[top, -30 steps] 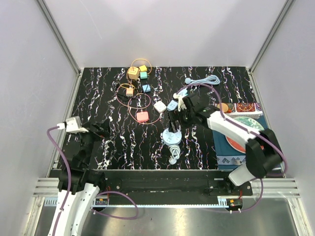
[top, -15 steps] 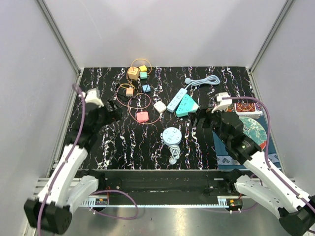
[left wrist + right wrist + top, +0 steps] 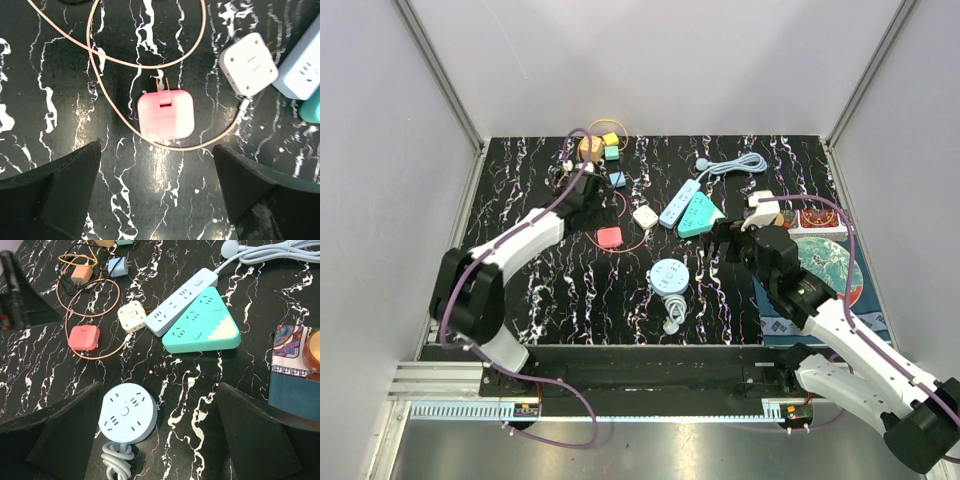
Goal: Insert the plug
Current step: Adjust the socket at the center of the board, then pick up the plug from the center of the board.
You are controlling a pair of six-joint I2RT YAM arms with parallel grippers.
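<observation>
I judge this to be the reaching step, as nothing is picked up yet. The left gripper (image 3: 156, 148) hovers above the pink plug (image 3: 165, 116), jaws wide and empty, and the plug sits in the middle of the left wrist frame. The next move calls for descending straight and closing on its sides without catching the pink cable (image 3: 102, 92), which curves along its left and lower edges. The plug is a rounded square block lying flat on the black marbled surface (image 3: 50, 75), with two prongs pointing to the top of the frame. The right gripper (image 3: 159, 388) is also wide and empty, near the round blue power strip (image 3: 128, 412).
</observation>
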